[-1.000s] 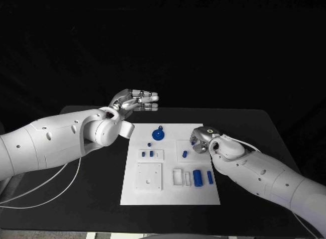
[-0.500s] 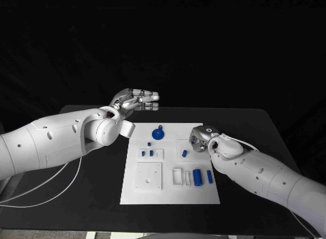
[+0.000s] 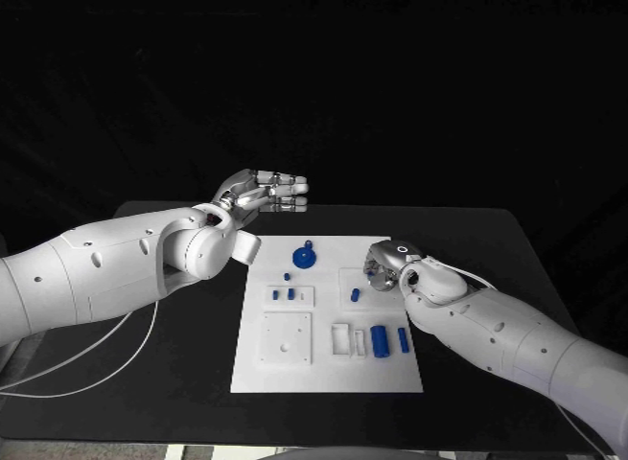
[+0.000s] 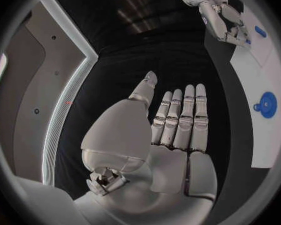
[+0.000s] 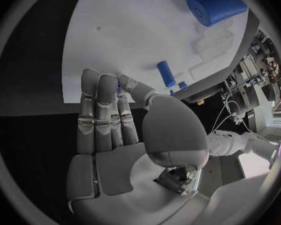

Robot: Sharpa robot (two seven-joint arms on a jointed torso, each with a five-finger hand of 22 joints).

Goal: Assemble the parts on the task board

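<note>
The white task board [image 3: 328,369] lies in the middle of the black table. On it are a round blue part [image 3: 304,257], several small blue pieces [image 3: 293,294] and a blue cylinder [image 3: 380,341]; the cylinder [image 5: 215,5] and a blue peg [image 5: 165,74] also show in the right wrist view. My right hand [image 3: 384,269] hovers low over the board's right edge with its fingers [image 5: 97,105] curled, closing. A small blue piece [image 3: 355,295] lies just past its fingertips. My left hand [image 3: 267,193] is raised beyond the board's far left corner, flat, fingers [image 4: 181,117] straight, holding nothing.
White recessed blocks [image 3: 289,337] sit on the near half of the board. A pale cable [image 3: 113,350] trails under my left arm over the table's left side. Bare black table [image 3: 479,240] surrounds the board.
My right hand has stayed in place. My left hand has hardly moved. The parts lie where they were.
</note>
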